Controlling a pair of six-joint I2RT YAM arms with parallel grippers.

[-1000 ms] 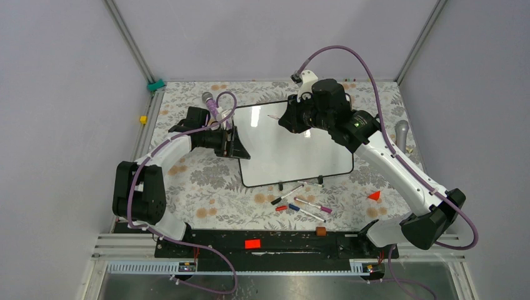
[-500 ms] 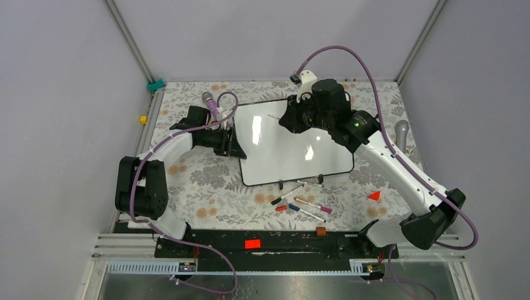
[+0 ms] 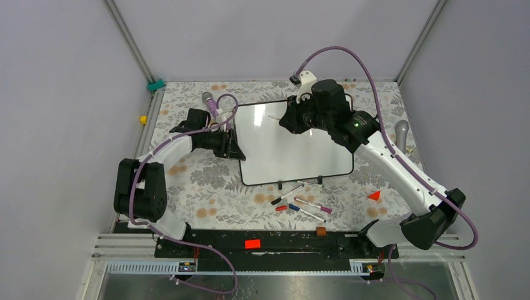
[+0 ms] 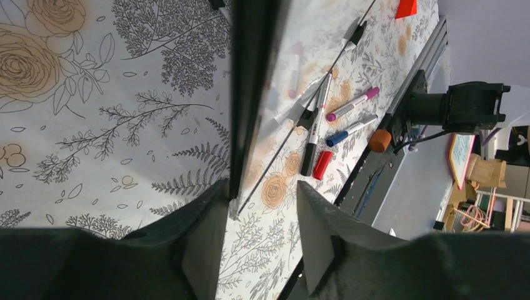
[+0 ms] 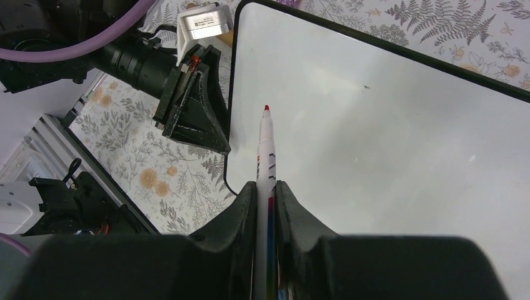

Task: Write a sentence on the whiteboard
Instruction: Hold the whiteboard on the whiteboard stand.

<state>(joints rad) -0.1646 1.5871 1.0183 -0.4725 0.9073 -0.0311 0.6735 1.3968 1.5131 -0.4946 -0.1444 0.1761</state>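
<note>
1. Logging task state: the large glossy white whiteboard with a thin black rim (image 3: 294, 159) lies on the floral-print tablecloth (image 3: 206, 181), toward the far middle of the table.
2. Progress: no red letters show anywhere on the board. In the top view and the right wrist view its face reads blank, apart from a tiny dark speck toward the far left. My judgement is that writing has not begun and the whole sentence is left to do.
3. Right gripper (image 5: 265, 184): it hangs over the far left part of the board. The fingers are pressed tight on a white-barrelled marker with a red tip (image 5: 265, 150). The marker is uncapped and the tip points out over the board's left part. I cannot tell whether the tip touches the surface.
4. Left gripper (image 4: 262, 187): it sits at the board's left edge. The jaws stand partly apart, astride the black rim. The left wrist view shows a gap beside one finger, so I cannot tell whether the rim is actually pinched. Its likely role is steadying the board for the stroke.
5. Containers: none visible. A scatter of spare marker pens (image 3: 301, 203) lies loose on the cloth, just near of the board's near edge, with a small red cap (image 3: 281, 208) beside them.
</note>
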